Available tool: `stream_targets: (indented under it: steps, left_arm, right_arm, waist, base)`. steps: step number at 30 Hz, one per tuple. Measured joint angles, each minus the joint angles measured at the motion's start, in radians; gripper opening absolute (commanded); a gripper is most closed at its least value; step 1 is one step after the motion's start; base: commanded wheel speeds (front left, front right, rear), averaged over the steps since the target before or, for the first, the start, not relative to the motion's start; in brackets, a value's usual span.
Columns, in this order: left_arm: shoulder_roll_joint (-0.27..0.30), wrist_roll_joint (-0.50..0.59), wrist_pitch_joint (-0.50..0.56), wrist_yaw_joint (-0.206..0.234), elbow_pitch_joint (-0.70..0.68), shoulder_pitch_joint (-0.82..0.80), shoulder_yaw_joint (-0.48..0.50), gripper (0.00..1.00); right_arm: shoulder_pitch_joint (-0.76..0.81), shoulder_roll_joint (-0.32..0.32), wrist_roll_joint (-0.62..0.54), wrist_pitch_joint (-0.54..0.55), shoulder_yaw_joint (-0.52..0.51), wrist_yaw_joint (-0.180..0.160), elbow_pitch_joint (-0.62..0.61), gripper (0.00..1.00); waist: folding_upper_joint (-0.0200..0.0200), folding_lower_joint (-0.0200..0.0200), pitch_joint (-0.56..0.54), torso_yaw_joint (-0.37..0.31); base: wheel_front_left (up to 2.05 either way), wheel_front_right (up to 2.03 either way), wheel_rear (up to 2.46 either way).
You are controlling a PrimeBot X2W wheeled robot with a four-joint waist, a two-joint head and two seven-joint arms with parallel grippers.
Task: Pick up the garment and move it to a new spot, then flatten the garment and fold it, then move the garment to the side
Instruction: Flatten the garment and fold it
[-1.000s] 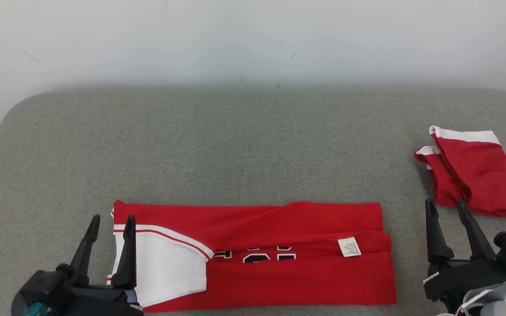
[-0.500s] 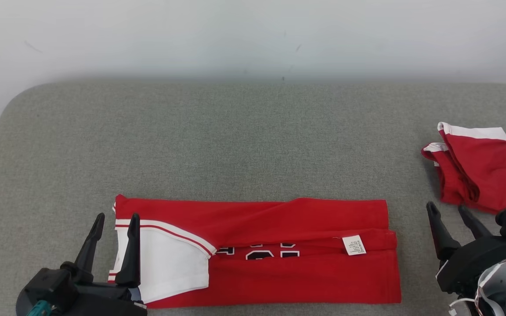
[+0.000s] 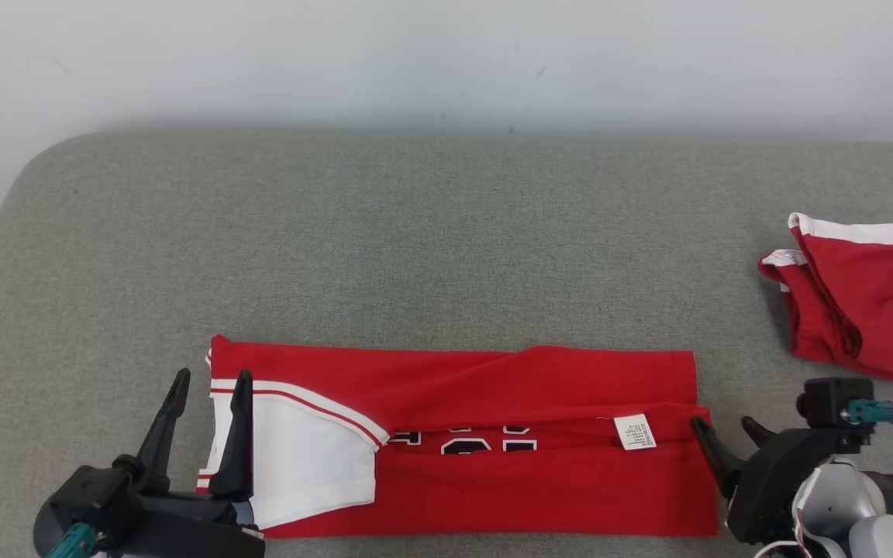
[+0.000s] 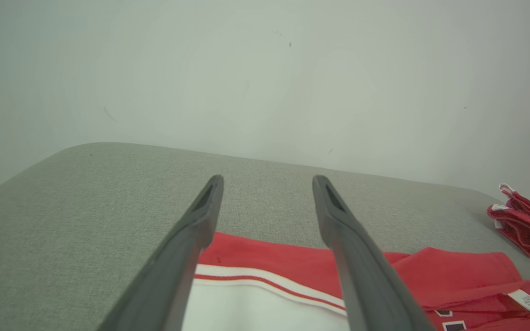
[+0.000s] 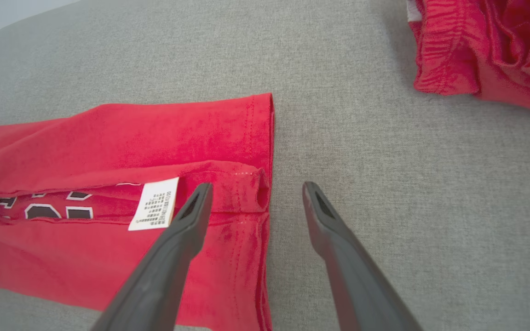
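**Both grippers open at the ends of the folded garment**

Our left gripper (image 3: pixel 213 374) sat at the lower left of the head view with its two dark fingers spread apart and pointing away from us, holding nothing. Its inner finger crossed the white panel (image 3: pixel 299 457) at the garment's left end and its outer finger stood over bare cloth surface. In the left wrist view the fingers looked almost level across the table toward the wall (image 3: pixel 415 62).

Our right gripper (image 3: pixel 722 422) lay low at the lower right, angled toward the garment, its fingers likewise apart and empty. In the right wrist view one finger hung over the right hem and the other over bare surface. We could not tell whether either touched.

The red garment (image 3: pixel 532 372) lay folded into a long band near the front edge of the grey padded table (image 3: pixel 415 248), its white label (image 3: pixel 636 431) facing up near the right end. A second red-and-white garment (image 3: pixel 857 302) lay bunched well apart at the far right.
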Motion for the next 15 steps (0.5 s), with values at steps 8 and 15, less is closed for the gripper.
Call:
stream_targets:
  steps: [8,15]
  left_arm:
    - [0.0,0.001,0.0,0.0,0.002,-0.001,-0.015,1.0]
    - [0.002,-0.004,0.0,-0.002,0.004,-0.001,-0.021,1.0]
  right_arm:
    - [-0.021,0.0,-0.027,0.007,0.01,0.0,0.049,1.0]
    - [-0.032,0.0,-0.031,0.021,-0.001,0.0,0.095,1.0]
  waist:
    - [0.0001,0.0,0.004,0.017]
    - [0.0001,0.0,0.005,0.036]
  base:
    - [0.0,0.0,0.0]
    - [0.0,0.0,0.0]
